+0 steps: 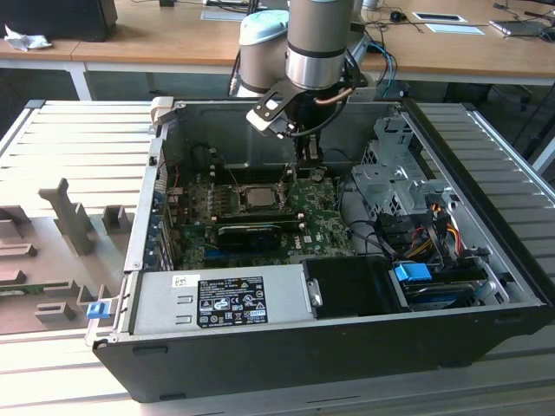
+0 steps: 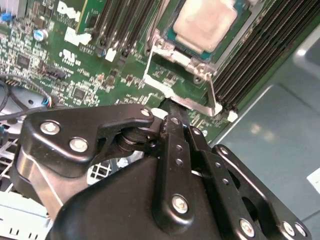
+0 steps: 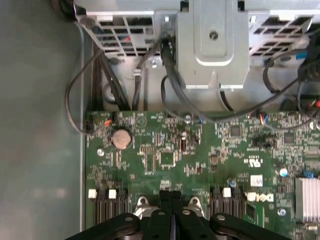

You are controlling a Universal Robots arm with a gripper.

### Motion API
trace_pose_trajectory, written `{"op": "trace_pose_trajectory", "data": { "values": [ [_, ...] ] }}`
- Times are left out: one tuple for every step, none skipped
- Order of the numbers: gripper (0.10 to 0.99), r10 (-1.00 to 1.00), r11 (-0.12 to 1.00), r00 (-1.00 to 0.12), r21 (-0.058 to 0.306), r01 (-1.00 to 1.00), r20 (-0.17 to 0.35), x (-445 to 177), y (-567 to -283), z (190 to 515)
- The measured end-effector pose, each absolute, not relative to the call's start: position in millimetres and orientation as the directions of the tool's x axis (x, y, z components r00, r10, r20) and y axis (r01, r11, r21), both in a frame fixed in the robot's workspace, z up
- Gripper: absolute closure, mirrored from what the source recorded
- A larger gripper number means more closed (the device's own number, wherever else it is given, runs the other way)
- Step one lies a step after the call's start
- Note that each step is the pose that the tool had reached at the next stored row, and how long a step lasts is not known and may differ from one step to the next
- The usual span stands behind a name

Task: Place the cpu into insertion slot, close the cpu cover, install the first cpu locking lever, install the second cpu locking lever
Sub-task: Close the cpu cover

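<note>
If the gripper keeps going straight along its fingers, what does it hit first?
The cpu cover's silver edge, beside the cpu. The shut gripper looks almost on it, but depth is unclear.

Exterior view. A ribbed grey metal work surface (image 1: 78, 139) is seen on both sides of an open computer case (image 1: 260, 364). On the exterior view's left, grey block-shaped fixtures (image 1: 74, 221) are set on a flat plate, and 1 blue clip (image 1: 97, 309) is noted just beside the case corner. Behind, a light wooden desk (image 1: 173, 35) on a white frame (image 1: 80, 82) is recorded. A dark box (image 1: 65, 17) and a crumpled white item (image 1: 24, 39) are placed on it at the left. Papers (image 1: 438, 16) are laid at the right. The space under the desk is dark. Lighting is even and diffuse.
</note>
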State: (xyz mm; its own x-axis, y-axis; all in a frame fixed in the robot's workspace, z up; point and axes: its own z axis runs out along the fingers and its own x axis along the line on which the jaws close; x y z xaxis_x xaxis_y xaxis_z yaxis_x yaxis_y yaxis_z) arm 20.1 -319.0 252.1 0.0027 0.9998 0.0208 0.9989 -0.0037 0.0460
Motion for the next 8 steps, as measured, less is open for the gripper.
{"op": "trace_pose_trajectory", "data": {
  "values": [
    [0.98,1.0,-0.004,0.003,0.046,0.999,0.021,14.4,-319.0,252.1],
    [0.98,1.0,-0.004,0.003,0.046,0.999,0.021,12.1,-319.0,252.1],
    [0.98,1.0,-0.004,0.003,0.046,0.999,0.021,9.0,-319.0,252.1],
    [0.98,1.0,-0.004,0.003,0.046,0.999,0.021,6.7,-319.0,252.1],
    [0.98,1.0,-0.004,0.003,0.046,0.999,0.021,3.7,-319.0,252.1],
    [0.98,1.0,-0.004,0.003,0.046,0.999,0.021,-1.0,-319.0,252.0],
    [0.98,1.0,-0.004,0.003,0.046,0.999,0.021,-5.3,-319.0,252.1],
    [0.98,1.0,-0.004,0.003,0.046,0.999,0.021,-8.2,-319.0,252.0]
  ]
}}
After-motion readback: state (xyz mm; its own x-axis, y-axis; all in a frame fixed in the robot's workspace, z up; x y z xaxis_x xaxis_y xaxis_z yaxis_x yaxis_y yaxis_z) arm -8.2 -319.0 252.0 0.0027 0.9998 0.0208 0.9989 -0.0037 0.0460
